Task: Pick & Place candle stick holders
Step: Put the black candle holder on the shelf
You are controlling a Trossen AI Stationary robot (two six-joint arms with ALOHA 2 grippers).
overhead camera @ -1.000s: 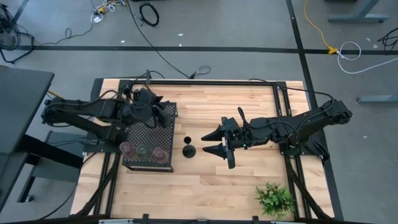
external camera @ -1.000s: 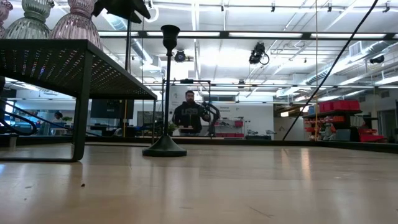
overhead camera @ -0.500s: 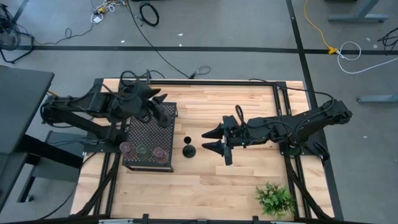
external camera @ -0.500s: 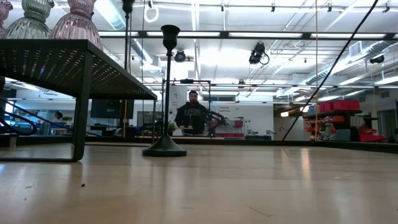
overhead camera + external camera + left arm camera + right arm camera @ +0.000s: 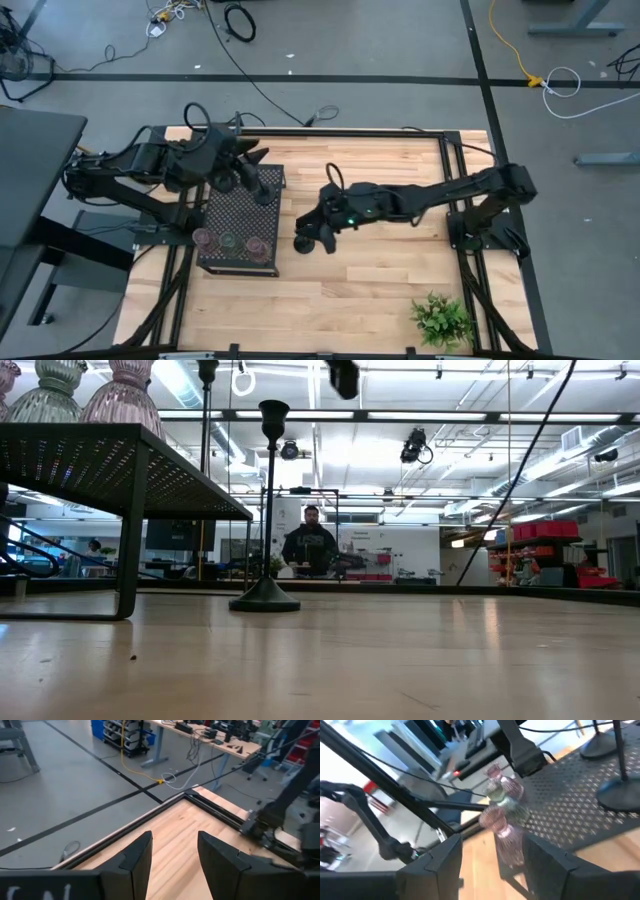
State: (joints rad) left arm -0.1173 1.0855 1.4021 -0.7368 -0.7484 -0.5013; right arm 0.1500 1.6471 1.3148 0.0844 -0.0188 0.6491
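A black candle stick holder (image 5: 303,241) (image 5: 268,510) stands upright on its round base on the table, just right of the black perforated stand (image 5: 238,218). Three glass holders (image 5: 228,240) (image 5: 502,815) stand along the stand's near edge. Two black holders (image 5: 620,787) (image 5: 206,420) stand on its far part. My right gripper (image 5: 310,227) (image 5: 495,865) is open above the table's black holder. One of its fingers (image 5: 343,375) shows to the right of the holder's top, apart from it. My left gripper (image 5: 256,172) (image 5: 175,855) hangs open and empty over the stand's far side.
A green leafy plant (image 5: 440,318) stands at the table's near right. Bare wood lies between the stand and the plant. A dark frame rail (image 5: 455,180) runs along the table's right side. A person shows in the room beyond the table (image 5: 310,545).
My right gripper has gone toward the table's left edge and down, rolling a little, and now stands over the black holder on the table. My left gripper has risen away from a black holder on the stand. No holder has moved.
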